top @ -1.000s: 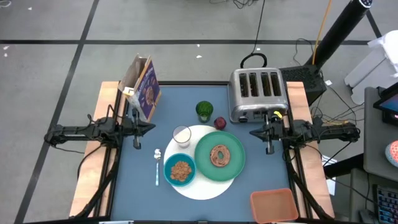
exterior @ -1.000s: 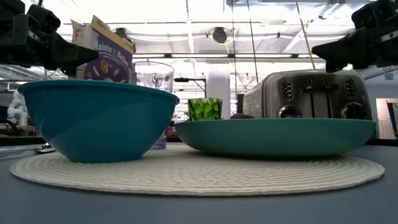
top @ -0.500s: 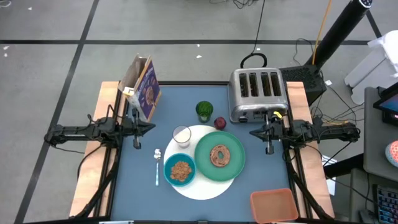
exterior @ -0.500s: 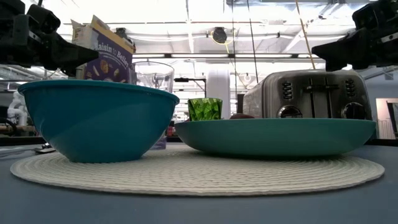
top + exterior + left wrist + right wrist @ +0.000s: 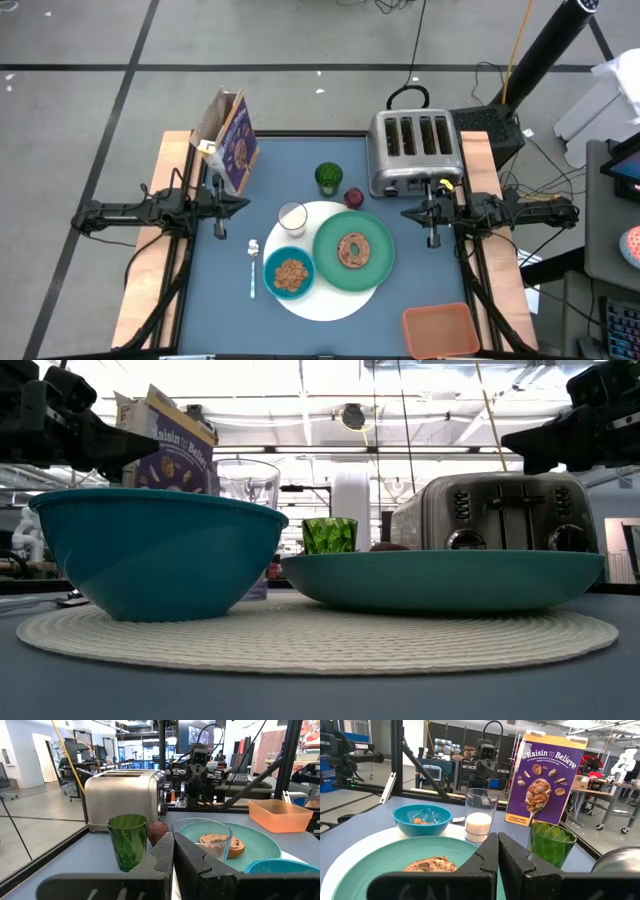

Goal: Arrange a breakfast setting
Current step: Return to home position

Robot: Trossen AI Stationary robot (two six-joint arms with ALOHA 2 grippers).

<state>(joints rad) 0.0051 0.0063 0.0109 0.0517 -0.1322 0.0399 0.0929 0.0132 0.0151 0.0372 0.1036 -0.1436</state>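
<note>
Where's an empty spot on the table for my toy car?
Bare blue tabletop left of the pale spoon, and at the back between the purple cereal box and silver toaster. Crowded around the white round mat and green cup.

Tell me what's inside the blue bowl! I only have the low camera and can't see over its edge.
Observer: The teal bowl holds brown cereal.
Operator: Anything on the plate?
Observer: A bagel lies in the middle of the green plate.
Operator: Where's the spoon?
Observer: The spoon lies on the table beside the bowl, just off the white mat, on the left gripper's side.
</note>
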